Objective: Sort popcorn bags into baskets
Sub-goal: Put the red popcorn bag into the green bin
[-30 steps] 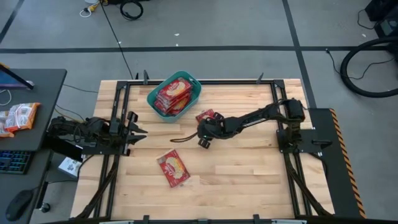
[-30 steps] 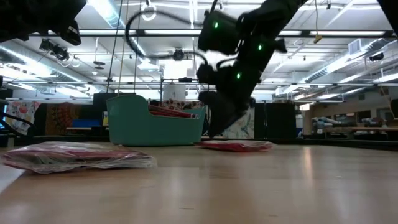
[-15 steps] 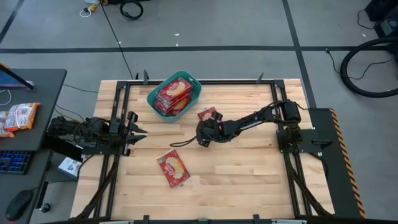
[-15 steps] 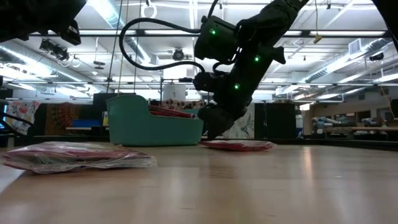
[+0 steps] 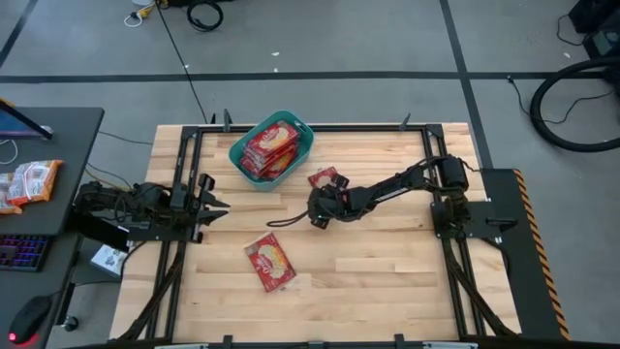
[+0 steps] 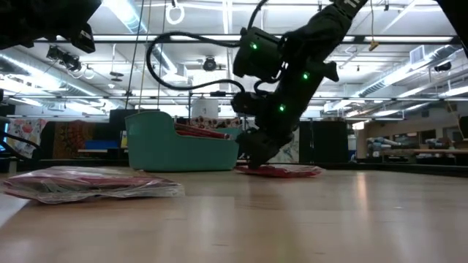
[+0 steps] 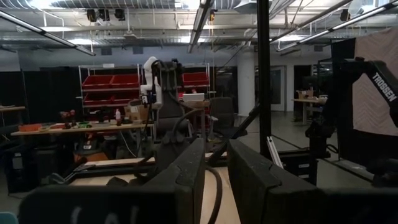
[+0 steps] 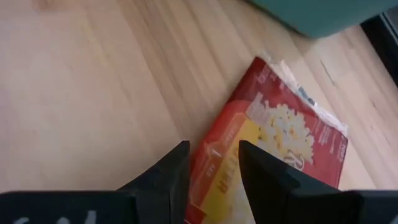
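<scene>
A teal basket (image 5: 238,153) near the table's far edge holds several red popcorn bags (image 5: 269,147). One red bag (image 5: 325,178) lies flat just right of the basket, and another (image 5: 270,262) lies flat toward the near edge. My right gripper (image 5: 316,211) reaches in from the right and points down, open, with its fingers either side of the edge of the bag beside the basket (image 8: 273,140). In the low view the gripper (image 6: 257,162) is low at that bag (image 6: 281,172). My left gripper (image 5: 215,203) waits nearly closed at the table's left side. My right gripper (image 8: 213,149) comes at the bag's edge (image 8: 214,163) from above, slanting, one finger on each side of it. I cannot tell whether the fingertips (image 8: 181,155) touch the foil. The bag lies flat on the table.
A black cable (image 5: 281,219) loops through the air beside the right gripper. Dark frame rails (image 5: 184,242) run along the table's left and right sides. A side desk at the left carries orange-and-white snack packets (image 5: 29,182).
My right gripper has turned at the wrist and come down a little toward the bag beside the basket. The bags and the basket have stayed where they were.
</scene>
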`<state>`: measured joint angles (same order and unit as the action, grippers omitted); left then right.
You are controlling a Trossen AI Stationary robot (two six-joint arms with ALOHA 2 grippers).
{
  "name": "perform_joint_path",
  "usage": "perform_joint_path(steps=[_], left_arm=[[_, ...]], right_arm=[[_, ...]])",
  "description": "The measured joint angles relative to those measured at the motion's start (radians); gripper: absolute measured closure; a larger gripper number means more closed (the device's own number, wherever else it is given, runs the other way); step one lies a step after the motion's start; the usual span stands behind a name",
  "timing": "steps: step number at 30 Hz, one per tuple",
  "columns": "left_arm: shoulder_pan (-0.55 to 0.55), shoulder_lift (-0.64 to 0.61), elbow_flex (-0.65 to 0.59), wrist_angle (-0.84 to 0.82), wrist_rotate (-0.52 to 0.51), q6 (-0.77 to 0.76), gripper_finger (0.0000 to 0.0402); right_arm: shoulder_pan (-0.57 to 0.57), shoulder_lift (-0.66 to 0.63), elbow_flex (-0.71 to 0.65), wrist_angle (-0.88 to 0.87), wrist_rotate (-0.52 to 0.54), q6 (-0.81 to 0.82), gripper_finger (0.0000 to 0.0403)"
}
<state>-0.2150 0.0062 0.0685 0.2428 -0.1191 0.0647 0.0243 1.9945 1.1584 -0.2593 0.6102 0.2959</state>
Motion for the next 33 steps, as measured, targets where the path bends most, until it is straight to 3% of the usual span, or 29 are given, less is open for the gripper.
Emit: perform_joint_path(steps=[10,20,27,33], left_arm=[[0.0,0.0,0.0,0.0,0.0,0.0,0.0329],[0.0,0.0,0.0,0.0,0.0,0.0,0.0329],[0.0,0.0,0.0,-0.001,0.0,0.0,0.0329],[0.0,0.0,0.0,-0.001,0.0,0.0,0.0329]], right_arm=[[-0.008,-0.006,-0.053,0.022,-0.05,0.015,0.0272],[0.0,-0.01,-0.051,-0.04,-0.095,-0.082,0.0394],[0.034,-0.005,0.045,-0.196,-0.057,-0.167,0.0398],[0.066,-0.005,0.121,-0.27,0.046,-0.265,0.0399]])
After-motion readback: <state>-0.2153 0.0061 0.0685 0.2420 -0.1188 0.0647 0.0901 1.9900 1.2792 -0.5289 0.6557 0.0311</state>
